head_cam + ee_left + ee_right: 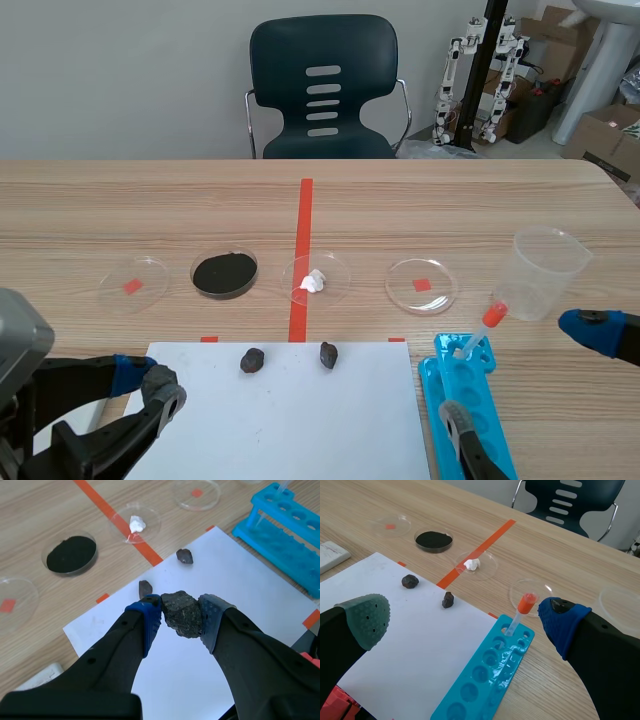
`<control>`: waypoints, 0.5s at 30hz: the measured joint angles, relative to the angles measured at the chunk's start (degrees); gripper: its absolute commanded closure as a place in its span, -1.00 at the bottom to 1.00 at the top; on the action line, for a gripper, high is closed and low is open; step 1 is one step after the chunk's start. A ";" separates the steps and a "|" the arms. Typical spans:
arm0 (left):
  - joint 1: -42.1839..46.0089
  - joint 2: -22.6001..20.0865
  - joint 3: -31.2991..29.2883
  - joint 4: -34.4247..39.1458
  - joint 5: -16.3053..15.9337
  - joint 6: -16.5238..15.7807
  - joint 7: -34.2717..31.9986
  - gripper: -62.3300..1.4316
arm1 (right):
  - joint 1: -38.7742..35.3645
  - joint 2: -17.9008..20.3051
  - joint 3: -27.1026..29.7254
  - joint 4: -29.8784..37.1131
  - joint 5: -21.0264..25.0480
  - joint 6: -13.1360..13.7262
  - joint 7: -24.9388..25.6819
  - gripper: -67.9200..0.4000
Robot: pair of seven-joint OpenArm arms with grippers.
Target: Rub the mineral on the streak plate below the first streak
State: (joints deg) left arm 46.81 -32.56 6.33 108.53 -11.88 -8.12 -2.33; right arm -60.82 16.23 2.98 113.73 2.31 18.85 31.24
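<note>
A large white sheet, with the small white streak plate to its left, lies at the table's near edge. My left gripper (182,616) hovers over its left part, shut on a rough dark grey mineral (181,607) pinched between a blue pad and a grey one. In the scene view this gripper (148,382) is at the sheet's left corner. Two small dark stones (252,360) (328,354) rest on the sheet's far edge. My right gripper (465,622) stands open above the sheet's right side and the blue rack, holding nothing. I see no streak on the sheet.
Beyond the sheet stand a dish of black powder (224,273), a dish with a white lump (316,279) and two dishes with red marks (133,283) (421,285). A clear cup (545,272) and a blue tube rack (470,400) with an orange-capped dropper (493,317) are at the right.
</note>
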 measured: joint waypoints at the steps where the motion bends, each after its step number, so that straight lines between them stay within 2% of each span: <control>1: -0.02 0.02 0.02 0.00 -0.22 0.87 3.26 0.69 | 0.00 -0.02 0.00 0.00 0.02 0.00 0.02 -0.84; 2: -0.02 0.00 0.02 -0.02 -0.35 1.44 5.18 0.69 | 0.00 -0.02 0.00 0.00 0.00 0.02 -0.02 -0.84; 6: -0.15 0.04 0.00 0.04 -6.01 6.64 16.04 0.69 | 0.00 0.00 0.00 0.00 0.02 -0.02 0.02 -0.84; 8: -0.33 0.22 0.02 0.04 -7.74 8.02 20.06 0.69 | 0.00 -0.02 0.00 0.00 -0.04 0.02 -0.02 -0.84; 12: -2.19 1.22 0.02 0.11 -13.27 12.87 32.96 0.69 | 0.00 0.00 0.00 0.00 0.00 0.00 0.00 -0.84; 15: -4.66 1.29 0.02 0.17 -14.29 17.09 41.70 0.69 | 0.00 -0.02 0.00 0.00 0.02 0.00 0.07 -0.84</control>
State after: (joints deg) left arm 42.15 -31.27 6.35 108.71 -26.17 8.97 39.38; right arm -60.82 16.21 2.98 113.73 2.33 18.85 31.31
